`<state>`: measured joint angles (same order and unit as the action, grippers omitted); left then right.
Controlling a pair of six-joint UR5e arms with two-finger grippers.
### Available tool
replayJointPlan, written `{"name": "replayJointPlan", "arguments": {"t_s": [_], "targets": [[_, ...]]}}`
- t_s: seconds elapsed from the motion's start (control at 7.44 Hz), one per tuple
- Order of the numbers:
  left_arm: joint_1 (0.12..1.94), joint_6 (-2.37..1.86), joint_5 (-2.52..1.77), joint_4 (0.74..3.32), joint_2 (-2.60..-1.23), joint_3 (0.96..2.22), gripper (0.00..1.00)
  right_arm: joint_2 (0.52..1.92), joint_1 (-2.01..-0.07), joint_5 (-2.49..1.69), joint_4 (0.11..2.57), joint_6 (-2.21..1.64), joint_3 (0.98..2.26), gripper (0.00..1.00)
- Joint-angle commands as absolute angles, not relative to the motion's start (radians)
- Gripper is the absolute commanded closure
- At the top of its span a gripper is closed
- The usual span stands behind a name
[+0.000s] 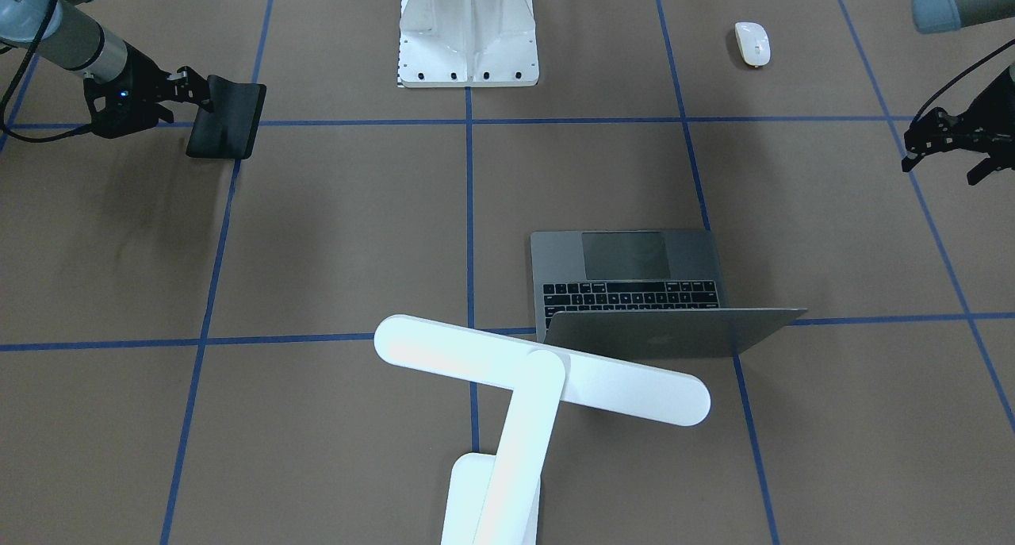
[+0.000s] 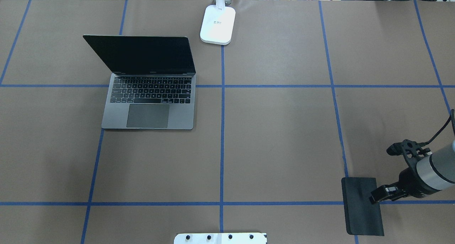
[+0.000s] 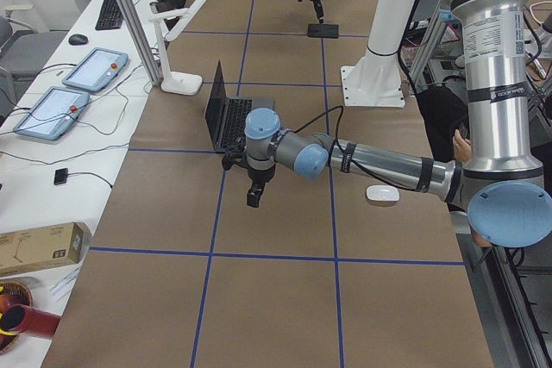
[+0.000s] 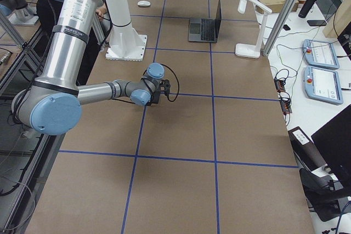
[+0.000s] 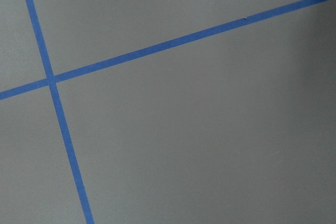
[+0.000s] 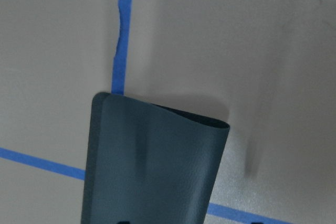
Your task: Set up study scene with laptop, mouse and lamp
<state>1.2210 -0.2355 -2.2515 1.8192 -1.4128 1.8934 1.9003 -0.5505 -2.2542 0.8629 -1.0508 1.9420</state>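
Mouse pad [image 2: 360, 208] is pinched at one edge by the right gripper [image 2: 375, 197], the grip itself hidden in its wrist view. The left gripper [image 1: 940, 168], partly cropped, is spread, empty. The laptop [image 1: 634, 283] is set open beside the lamp [image 1: 539, 370], the mouse [image 1: 752, 43] well apart.

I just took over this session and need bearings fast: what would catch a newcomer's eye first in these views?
The right end effector pinches a black mouse pad by one edge on the robot's right side, the pad curled and seemingly lifted. Farther out, the open laptop sits beside the tall white lamp, while the mouse lies alone on the robot's left.
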Motion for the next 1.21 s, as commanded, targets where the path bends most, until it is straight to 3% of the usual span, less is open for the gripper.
{"name": "replayJointPlan", "arguments": {"t_s": [0.0,0.81,1.07], "targets": [[1.221,-0.23,-2.25,1.819,-1.411,1.893,0.0,1.888,-0.551,-2.255,0.893,-1.051,1.941,0.22],[1.221,-0.226,-2.25,1.832,-1.413,1.887,0.0,1.859,-0.561,-2.261,0.899,-1.049,1.911,0.26],[1.221,-0.227,-2.249,1.862,-1.411,1.879,0.0,1.856,-0.568,-2.267,0.928,-1.049,1.914,0.37]]}}
